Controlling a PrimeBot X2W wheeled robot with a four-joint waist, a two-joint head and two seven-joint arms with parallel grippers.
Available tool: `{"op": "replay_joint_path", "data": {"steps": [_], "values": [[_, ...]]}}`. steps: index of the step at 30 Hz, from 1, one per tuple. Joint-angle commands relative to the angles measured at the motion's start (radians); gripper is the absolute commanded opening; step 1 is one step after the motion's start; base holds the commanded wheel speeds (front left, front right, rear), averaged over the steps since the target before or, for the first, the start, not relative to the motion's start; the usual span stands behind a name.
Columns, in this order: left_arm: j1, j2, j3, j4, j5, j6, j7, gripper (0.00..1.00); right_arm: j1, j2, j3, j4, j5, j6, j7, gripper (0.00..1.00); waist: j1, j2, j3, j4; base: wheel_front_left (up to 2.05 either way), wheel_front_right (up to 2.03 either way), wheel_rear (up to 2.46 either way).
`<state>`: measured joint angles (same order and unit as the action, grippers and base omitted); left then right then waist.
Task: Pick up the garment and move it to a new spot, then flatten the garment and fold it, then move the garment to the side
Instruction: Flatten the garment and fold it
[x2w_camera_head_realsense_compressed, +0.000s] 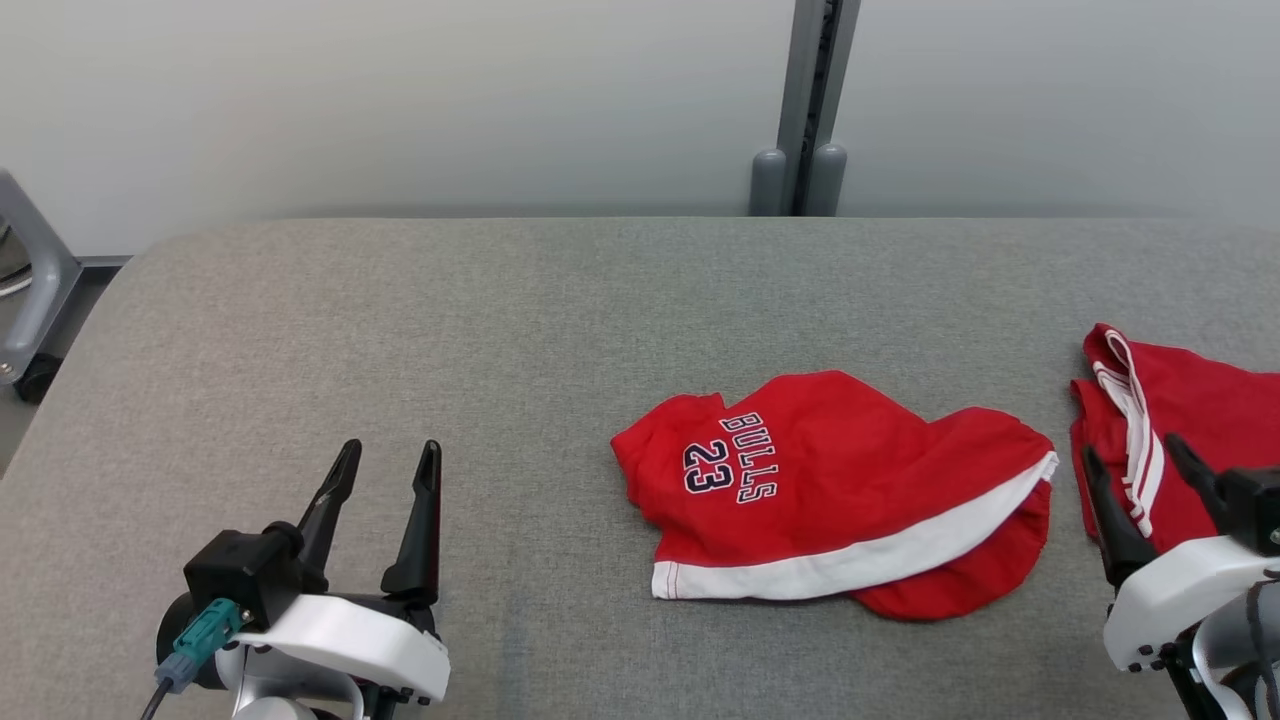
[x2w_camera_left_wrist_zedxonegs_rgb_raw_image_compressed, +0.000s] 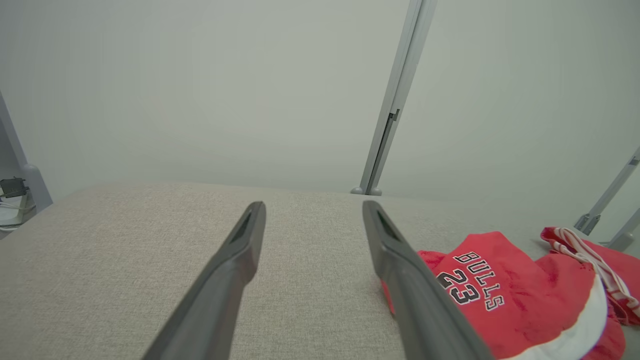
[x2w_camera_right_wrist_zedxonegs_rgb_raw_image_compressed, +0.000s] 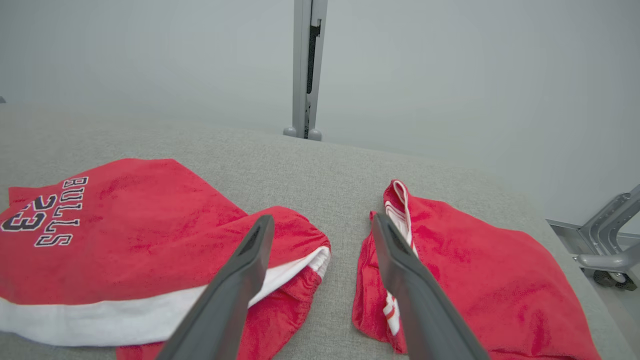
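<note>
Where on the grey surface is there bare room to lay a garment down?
Free: the left half beyond the left pincer, and the far strip behind the Bulls garment. Crowded: the right edge, striped garment by the right pincer.

Wall (x2w_camera_head_realsense_compressed: 400, 100): plain pale grey, evenly lit, right behind the table.
Post (x2w_camera_head_realsense_compressed: 812, 100): grey upright with a dark slot, at the table's far edge.
Table (x2w_camera_head_realsense_compressed: 500, 320): grey woven cover, rounded far-left corner.
Frame (x2w_camera_head_realsense_compressed: 35, 270): grey metal, black caster (x2w_camera_head_realsense_compressed: 38, 380), off the left side.
</note>
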<state>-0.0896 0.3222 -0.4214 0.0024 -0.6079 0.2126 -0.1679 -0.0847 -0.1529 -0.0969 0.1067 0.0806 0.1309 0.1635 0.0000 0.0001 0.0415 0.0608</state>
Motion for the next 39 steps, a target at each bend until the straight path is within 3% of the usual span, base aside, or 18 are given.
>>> {"op": "replay_joint_path", "data": {"steps": [1, 7, 13, 19, 26, 35, 39], "values": [[0.004, 0.005, 0.004, -0.005, -0.004, 0.004, 0.003, 1.0, 0.016, 0.01, -0.008, -0.054, 0.002, 0.0, -0.001, 1.0, 0.0, -0.0001, -0.007, -0.019, 0.0, 0.0, 0.0], [0.004, 0.013, -0.001, -0.009, -0.006, 0.013, 0.024, 1.0, 0.065, 0.071, -0.078, -0.216, 0.041, 0.0, -0.062, 1.0, 0.0, -0.0001, -0.002, -0.056, 0.0, 0.0, 0.0], [-0.004, 0.016, 0.0, -0.014, -0.007, 0.014, 0.024, 1.0, 0.107, 0.098, -0.127, -0.274, 0.083, 0.0, -0.17, 1.0, 0.0, -0.0001, -0.002, -0.083, 0.0, 0.0, 0.0], [0.007, 0.013, 0.008, -0.019, -0.009, 0.021, 0.0, 1.0, 0.154, 0.1, -0.07, -0.283, 0.143, 0.0, -0.264, 1.0, 0.0, -0.0001, -0.008, -0.103, 0.0, 0.0, 0.0], [0.014, 0.003, -0.008, 0.001, -0.021, 0.009, 0.009, 1.0, 0.163, 0.1, -0.014, -0.278, 0.153, 0.0, -0.287, 1.0, 0.0, -0.0001, -0.004, -0.123, 0.0, 0.0, 0.0], [-0.034, -0.016, -0.151, 0.131, -0.111, -0.068, 0.325, 1.0, 0.13, 0.1, 0.022, -0.261, 0.159, 0.0, -0.295, 1.0, 0.0, -0.0001, 0.018, -0.159, 0.0, 0.0, 0.0], [-0.074, -0.05, -0.19, 0.183, -0.165, -0.109, 0.43, 1.0, 0.113, 0.1, 0.023, -0.249, 0.165, 0.0, -0.305, 1.0, 0.0, -0.0001, 0.044, -0.182, 0.0, 0.0, 0.0]]}}
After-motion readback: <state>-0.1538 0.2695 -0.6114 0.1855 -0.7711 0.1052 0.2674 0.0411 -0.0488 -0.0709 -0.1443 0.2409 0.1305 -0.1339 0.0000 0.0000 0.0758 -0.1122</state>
